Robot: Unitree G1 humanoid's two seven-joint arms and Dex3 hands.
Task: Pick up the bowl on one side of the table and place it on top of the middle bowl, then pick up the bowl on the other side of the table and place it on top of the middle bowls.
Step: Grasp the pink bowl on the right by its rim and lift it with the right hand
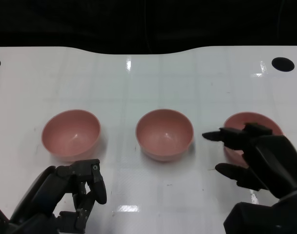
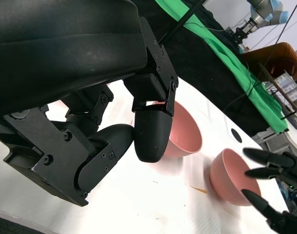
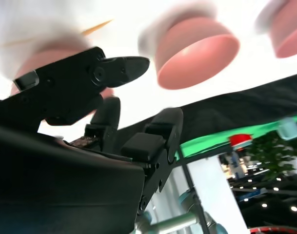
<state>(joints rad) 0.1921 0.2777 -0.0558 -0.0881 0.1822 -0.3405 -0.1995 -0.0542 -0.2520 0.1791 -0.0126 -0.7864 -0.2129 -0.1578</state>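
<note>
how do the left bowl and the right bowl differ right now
The left bowl is fully in view, while the right bowl is partly hidden behind the right hand. The left hand sits short of the left bowl; the right hand's spread fingers reach over the right bowl. Both are pink, upright, empty.

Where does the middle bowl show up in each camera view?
Head view: middle bowl at picture centre, between the other two.
Left wrist view: middle bowl partly behind the left hand's fingers.
Right wrist view: middle bowl, blurred, central of three.
Shared landmark: the right hand, over the right bowl.
</note>
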